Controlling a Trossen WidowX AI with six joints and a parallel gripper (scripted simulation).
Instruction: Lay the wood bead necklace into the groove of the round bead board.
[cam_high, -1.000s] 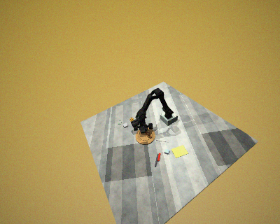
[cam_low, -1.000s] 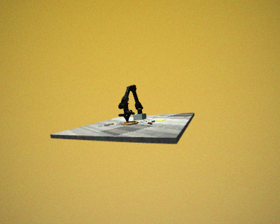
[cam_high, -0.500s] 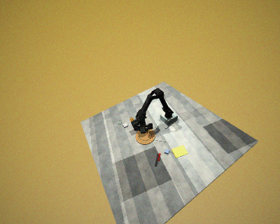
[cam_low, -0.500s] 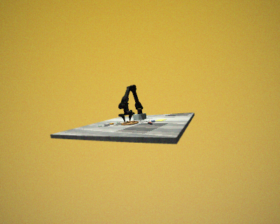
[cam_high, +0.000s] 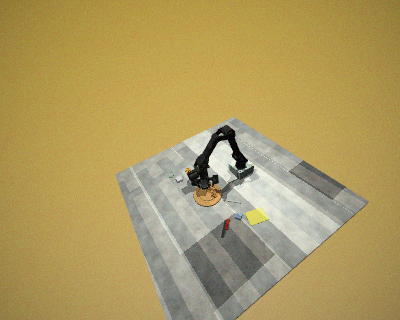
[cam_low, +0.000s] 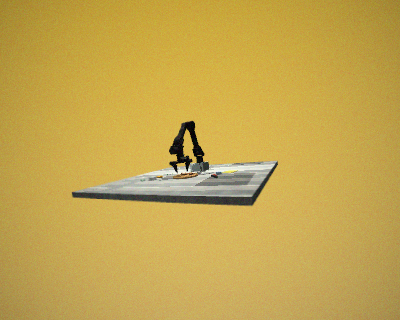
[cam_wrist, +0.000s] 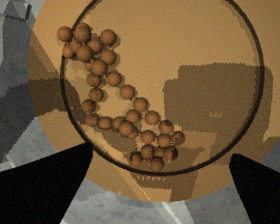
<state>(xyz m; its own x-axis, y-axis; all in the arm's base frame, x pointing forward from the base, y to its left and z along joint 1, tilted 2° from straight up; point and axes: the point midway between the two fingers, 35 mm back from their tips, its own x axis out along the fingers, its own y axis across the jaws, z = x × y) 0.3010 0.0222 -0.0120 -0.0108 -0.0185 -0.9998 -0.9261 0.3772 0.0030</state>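
- Some thirty round brown beads make up the necklace (cam_high: 214, 192) (cam_wrist: 127, 92), smooth and matt; the overlaps prevent an exact count.
- It is bunched into a heap at one end and a looser cluster at the other, with two strands running between them around a narrow gap.
- One necklace, one round board (cam_high: 199, 199) (cam_low: 186, 176) (cam_wrist: 200, 40) of orange-tan wood, and one dark ring-shaped groove (cam_wrist: 262, 65) on its face.
- One black arm (cam_high: 212, 145) (cam_low: 195, 139) with one hand (cam_high: 206, 183) (cam_low: 182, 170) (cam_wrist: 161, 155), its two fingers spread well apart with nothing pinched between them.
- On the table (cam_high: 165, 240) (cam_low: 150, 191): one yellow sheet (cam_high: 257, 216) (cam_low: 230, 172), one small blue piece (cam_high: 238, 216) (cam_low: 218, 173), one red-and-dark stick (cam_high: 227, 224) (cam_low: 214, 175), one orange piece (cam_high: 188, 171) (cam_low: 159, 177), one pale block (cam_high: 179, 179) and one tiny green piece (cam_high: 171, 175).
- The necklace lies on the board, mostly inside the ring; its heap overlaps the groove at the wrist view's upper left, a few beads outside, and most of its length cuts across the inner face.
- In the wrist view, the loose cluster shows between the fingertips' two sides, slightly nearer the left-hand one; the heap lies farther out, above that fingertip. The hand is over the board; whether a finger touches a bead I cannot tell.
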